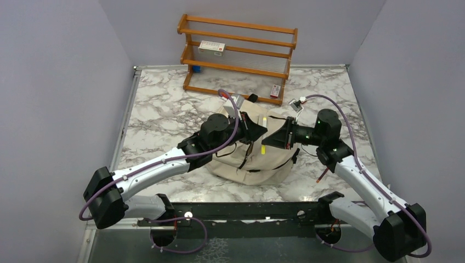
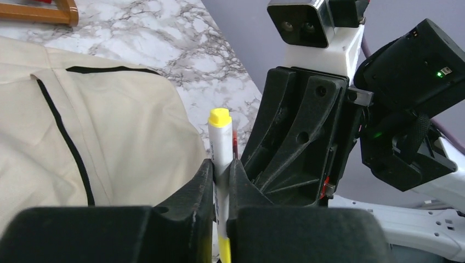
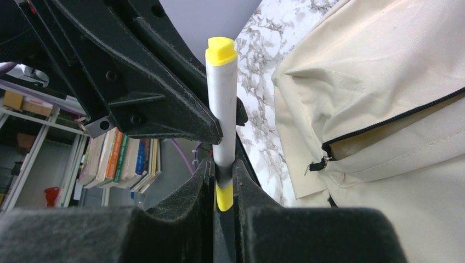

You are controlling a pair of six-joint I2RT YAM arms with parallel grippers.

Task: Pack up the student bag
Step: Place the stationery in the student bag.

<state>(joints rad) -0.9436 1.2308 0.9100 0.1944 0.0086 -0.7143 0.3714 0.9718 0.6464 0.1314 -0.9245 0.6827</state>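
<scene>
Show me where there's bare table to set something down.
Bare marble left of the student bag, and a strip between it and the base rail. Crowded over the bag: left gripper and right gripper both clamp the highlighter.

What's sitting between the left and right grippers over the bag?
A white highlighter with yellow ends, clamped by both the left gripper and the right gripper. Both wrist views show it, above the student bag.
</scene>
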